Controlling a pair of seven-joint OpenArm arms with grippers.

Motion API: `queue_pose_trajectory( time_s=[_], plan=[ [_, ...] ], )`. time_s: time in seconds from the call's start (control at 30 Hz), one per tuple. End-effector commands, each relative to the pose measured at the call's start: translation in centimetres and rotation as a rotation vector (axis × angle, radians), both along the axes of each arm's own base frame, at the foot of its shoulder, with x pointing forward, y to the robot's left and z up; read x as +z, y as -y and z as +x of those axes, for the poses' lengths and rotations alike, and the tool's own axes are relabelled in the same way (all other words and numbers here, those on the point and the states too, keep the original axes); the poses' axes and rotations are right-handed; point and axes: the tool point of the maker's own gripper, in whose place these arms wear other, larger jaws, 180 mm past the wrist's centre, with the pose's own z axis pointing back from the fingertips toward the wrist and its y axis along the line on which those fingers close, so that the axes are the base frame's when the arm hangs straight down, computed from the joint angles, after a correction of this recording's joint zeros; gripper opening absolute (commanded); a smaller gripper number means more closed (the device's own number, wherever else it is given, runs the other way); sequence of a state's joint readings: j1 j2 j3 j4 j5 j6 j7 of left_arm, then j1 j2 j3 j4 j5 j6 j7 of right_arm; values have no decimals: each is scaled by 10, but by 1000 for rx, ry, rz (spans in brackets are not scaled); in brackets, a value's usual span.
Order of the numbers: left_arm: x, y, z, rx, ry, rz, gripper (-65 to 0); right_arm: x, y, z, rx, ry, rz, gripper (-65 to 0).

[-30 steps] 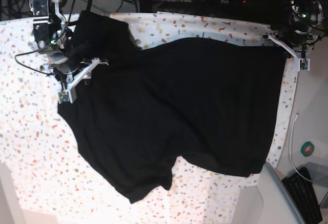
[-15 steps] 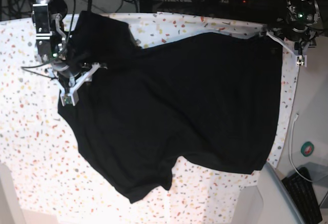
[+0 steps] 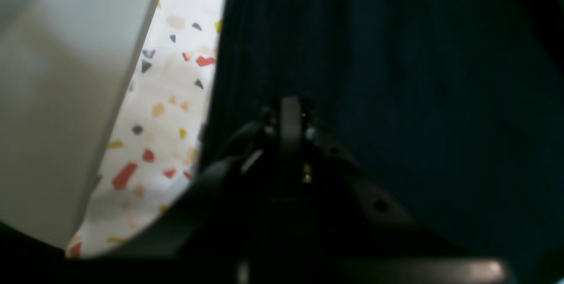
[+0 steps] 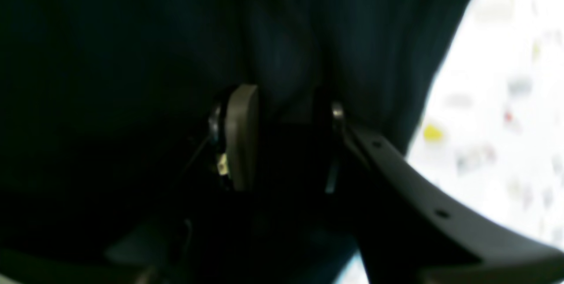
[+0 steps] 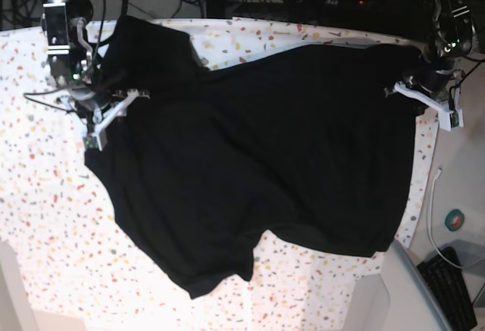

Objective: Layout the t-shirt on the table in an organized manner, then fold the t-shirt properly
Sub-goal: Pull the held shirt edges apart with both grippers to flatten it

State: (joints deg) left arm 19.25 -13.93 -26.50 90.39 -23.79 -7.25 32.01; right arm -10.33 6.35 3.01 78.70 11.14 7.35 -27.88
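Spreading is the step in hand; the t-shirt (image 5: 258, 172) lies mostly flat on the table (image 5: 45, 217), one sleeve bunched at the far corner. The left gripper (image 3: 288, 112) pinches the right-hand edge; the right gripper (image 4: 277, 112) has cloth between its jaws. Next, I judge, both should pull apart gently; then release.

Left gripper (image 3: 291, 112) jaws closed, right gripper (image 4: 282, 116) jaws partly open.

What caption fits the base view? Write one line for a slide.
The left gripper pinches one edge and the right gripper is closing on the opposite edge of the black t-shirt spread over the speckled table.
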Motion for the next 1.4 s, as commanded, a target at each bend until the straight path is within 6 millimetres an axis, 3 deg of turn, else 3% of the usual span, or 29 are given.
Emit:
queue_pose_trajectory(
  time_s=[0.0, 0.07, 0.17, 0.4, 0.57, 0.73, 0.87, 1.0, 1.07, 1.13, 1.23, 1.37],
  plan=[
    [3, -5, 9, 1, 21, 14, -650, 16, 2, 8, 3, 72, -7, -453],
    [-17, 1, 12, -1, -21, -7, -650, 33, -2, 5, 14, 129, -6, -504],
    [-37, 12, 17, -24, -69, -23, -650, 39, -6, 1, 26, 140, -4, -650],
    [-70, 33, 38, -102, -161, -10, -650, -3, 8, 4, -14, 26, -11, -650],
    [-90, 44, 60, -146, -229, 15, -650, -29, 27, 21, -45, -51, -28, -650],
    [-77, 42, 105, -136, -194, 19, -650, -25, 48, 67, -77, -50, -45, -650],
    [-56, 41, 142, -127, -139, 12, -650, -6, 66, 105, -91, 15, -70, -650],
    [-31, 41, 163, -127, -78, 15, -650, 19, 79, 124, -95, 89, -92, -650],
    [-19, 42, 158, -139, -72, 29, -650, 32, 80, 121, -76, 138, -108, -650],
    [-5, 31, 141, -116, -50, 49, -650, 50, 72, 111, -43, 204, -119, -650],
    [11, 13, 102, -53, -4, 72, -650, 76, 54, 90, 8, 286, -120, -650],
    [12, -7, 38, 60, 23, -23, -650, 91, 28, 55, 47, 324, -92, -650]
  ],
)
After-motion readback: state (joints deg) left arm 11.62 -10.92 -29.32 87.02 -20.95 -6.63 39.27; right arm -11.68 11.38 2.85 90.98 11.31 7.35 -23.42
